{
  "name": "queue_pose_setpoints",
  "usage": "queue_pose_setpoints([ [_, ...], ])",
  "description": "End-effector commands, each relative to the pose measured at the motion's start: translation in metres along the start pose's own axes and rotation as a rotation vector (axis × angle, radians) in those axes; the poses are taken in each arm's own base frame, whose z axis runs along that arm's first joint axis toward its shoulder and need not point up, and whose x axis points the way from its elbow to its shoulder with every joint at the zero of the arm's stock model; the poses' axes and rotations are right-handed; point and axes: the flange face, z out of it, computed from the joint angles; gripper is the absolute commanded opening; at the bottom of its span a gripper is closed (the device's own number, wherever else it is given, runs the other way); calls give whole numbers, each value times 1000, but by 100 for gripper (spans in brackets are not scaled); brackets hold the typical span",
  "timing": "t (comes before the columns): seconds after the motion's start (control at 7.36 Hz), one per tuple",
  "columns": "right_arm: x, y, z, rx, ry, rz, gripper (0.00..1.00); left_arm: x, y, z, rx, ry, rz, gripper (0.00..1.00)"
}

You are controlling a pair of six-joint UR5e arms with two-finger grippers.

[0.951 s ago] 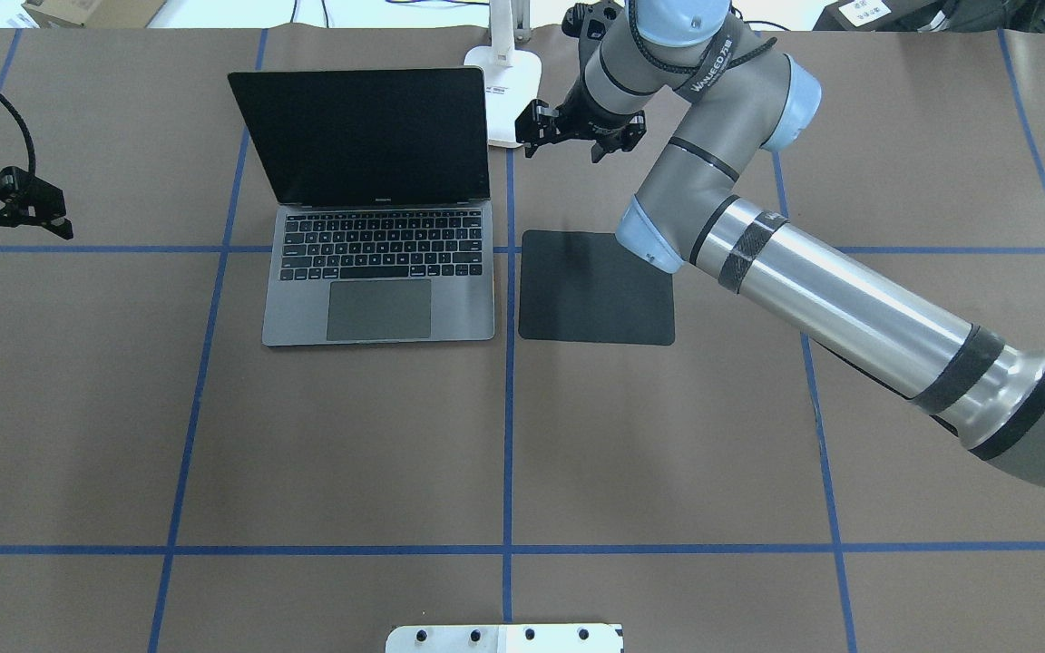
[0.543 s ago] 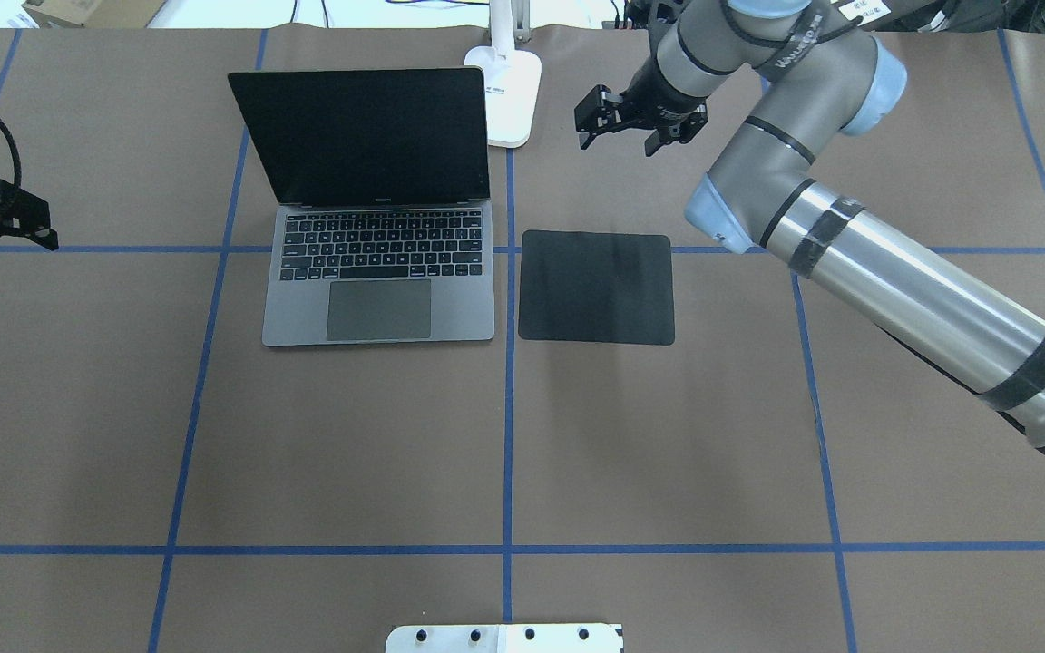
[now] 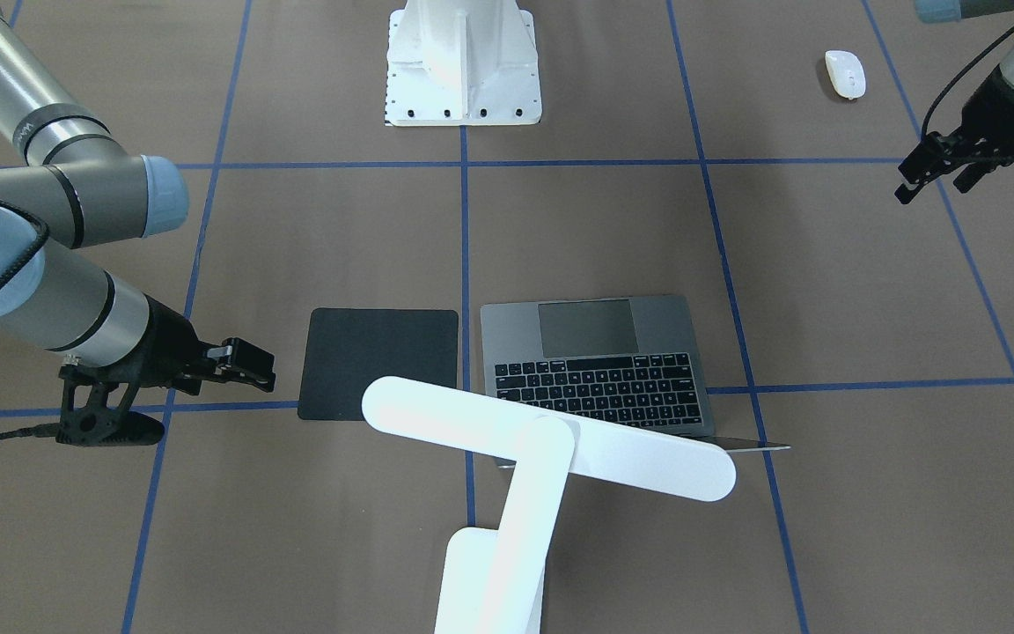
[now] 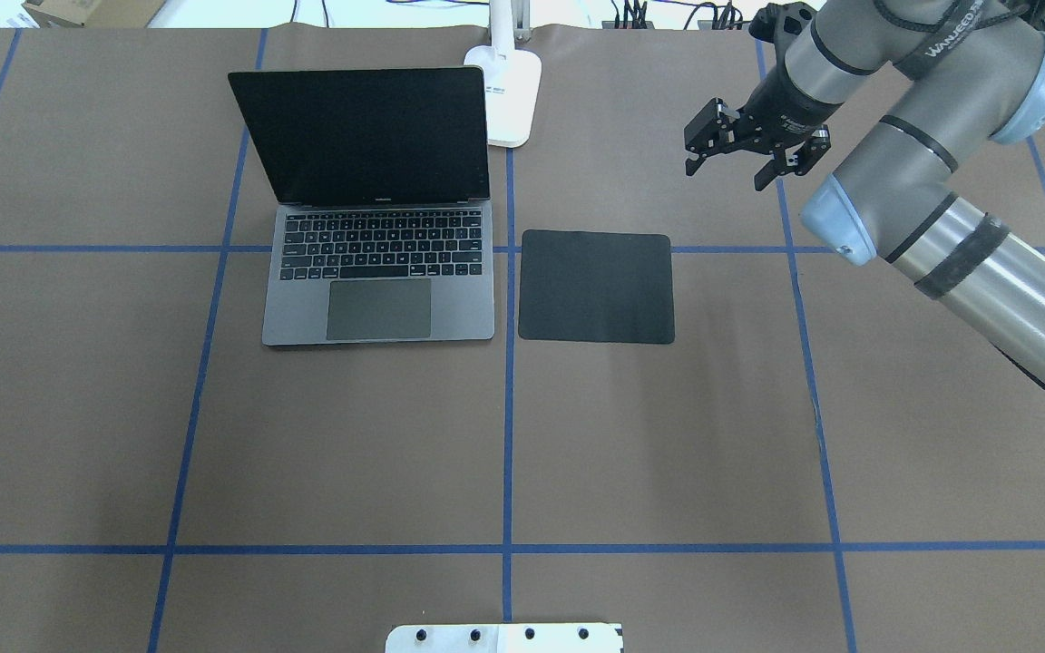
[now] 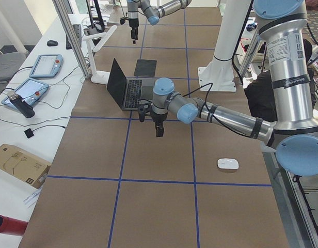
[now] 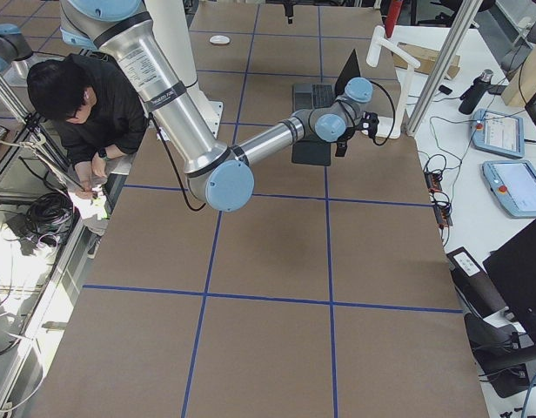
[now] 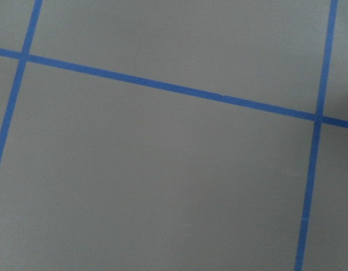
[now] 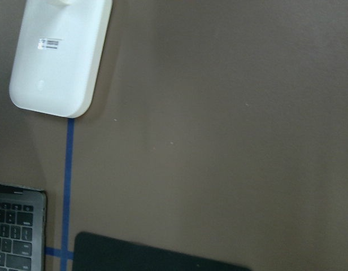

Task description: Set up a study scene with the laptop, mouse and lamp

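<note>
The laptop (image 4: 377,299) stands open on the brown table, screen dark; it also shows in the front view as the laptop (image 3: 599,361). The lamp has its white base (image 4: 509,100) just right of the screen, and its bar head (image 3: 551,436) stands behind the laptop. The mouse (image 3: 845,74) lies far off on the robot's left side, out of the overhead view. My right gripper (image 4: 729,170) hangs open and empty, right of the lamp and beyond the black mat (image 4: 595,287). My left gripper (image 3: 934,187) is open and empty, a short way from the mouse.
The white robot pedestal (image 3: 463,62) stands at the table's near edge. Blue tape lines grid the table. A person (image 6: 77,104) sits beside the table in the right side view. Tablets and cables lie on a side bench (image 5: 40,77).
My right gripper has swung right, away from the lamp base, still open. My left gripper has moved off the overhead view's left edge.
</note>
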Motion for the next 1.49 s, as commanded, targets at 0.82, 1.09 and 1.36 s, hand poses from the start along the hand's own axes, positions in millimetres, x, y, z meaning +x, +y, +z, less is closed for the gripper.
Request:
queue_pose_setpoints([
  [0.82,58,63,-51,-45,134,-82,100,-114,170,13,-103,-47,-60,100],
  [1.09,56,63,-52,-36,137,-89,100,-79,214,59,-131,-121,-84,100],
  [1.36,56,63,-52,-36,138,-88,100,-68,235,65,-169,-92,-56,100],
])
